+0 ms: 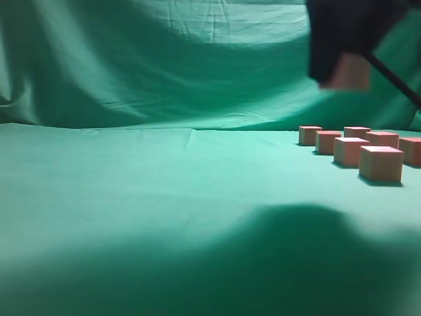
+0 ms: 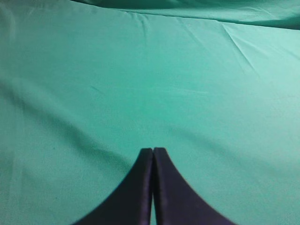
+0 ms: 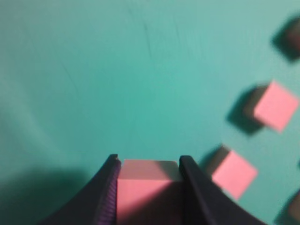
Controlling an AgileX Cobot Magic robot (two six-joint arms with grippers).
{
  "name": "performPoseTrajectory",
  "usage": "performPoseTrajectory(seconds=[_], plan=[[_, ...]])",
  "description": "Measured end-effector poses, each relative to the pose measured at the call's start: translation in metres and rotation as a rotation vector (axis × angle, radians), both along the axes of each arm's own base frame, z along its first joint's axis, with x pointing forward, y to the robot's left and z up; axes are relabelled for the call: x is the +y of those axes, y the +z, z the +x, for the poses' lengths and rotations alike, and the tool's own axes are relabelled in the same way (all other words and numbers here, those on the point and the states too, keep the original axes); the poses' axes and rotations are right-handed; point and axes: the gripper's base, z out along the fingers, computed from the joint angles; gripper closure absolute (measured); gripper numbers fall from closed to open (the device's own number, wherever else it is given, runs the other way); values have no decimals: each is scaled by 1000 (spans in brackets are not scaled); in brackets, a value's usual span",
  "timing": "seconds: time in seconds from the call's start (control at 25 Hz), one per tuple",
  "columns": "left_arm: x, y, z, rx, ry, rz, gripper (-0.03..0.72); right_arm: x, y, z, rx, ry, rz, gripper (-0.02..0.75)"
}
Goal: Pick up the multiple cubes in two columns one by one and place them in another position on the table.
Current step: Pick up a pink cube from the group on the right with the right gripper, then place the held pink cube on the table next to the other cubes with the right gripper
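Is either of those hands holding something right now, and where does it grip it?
The right hand holds one pink cube, pinched on two opposite sides, above the table. The left hand holds nothing.

Looks like some lab or studio setup, probably: wrinkled teal-green cloth covers the table (image 1: 131,197) and drapes as backdrop (image 1: 164,59).

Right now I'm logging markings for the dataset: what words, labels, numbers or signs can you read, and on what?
None: no text shows anywhere.
The cubes have plain faces.
The cube in the right end effector is plain too, though blurred.
The teal-green cloth table carries no print.
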Motion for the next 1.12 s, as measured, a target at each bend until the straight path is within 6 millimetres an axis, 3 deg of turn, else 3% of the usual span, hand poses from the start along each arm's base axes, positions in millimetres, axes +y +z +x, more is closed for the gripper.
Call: performPoseTrajectory(seconds=[0.12, 0.2, 0.4, 0.6, 1.12], plan=[[0, 0, 0, 0, 0, 0, 688, 18, 22, 18, -41, 12, 34, 478], [0, 0, 0, 0, 0, 0, 688, 27, 22, 32, -26, 6, 16, 478], [0, 0, 0, 0, 0, 0, 688, 52, -7, 70, 41, 30, -62, 478], [0, 0, 0, 0, 0, 0, 688, 68, -44, 95, 94, 63, -115, 478], [0, 0, 0, 0, 0, 0, 688, 76, -83, 110, 98, 141, -164, 478]])
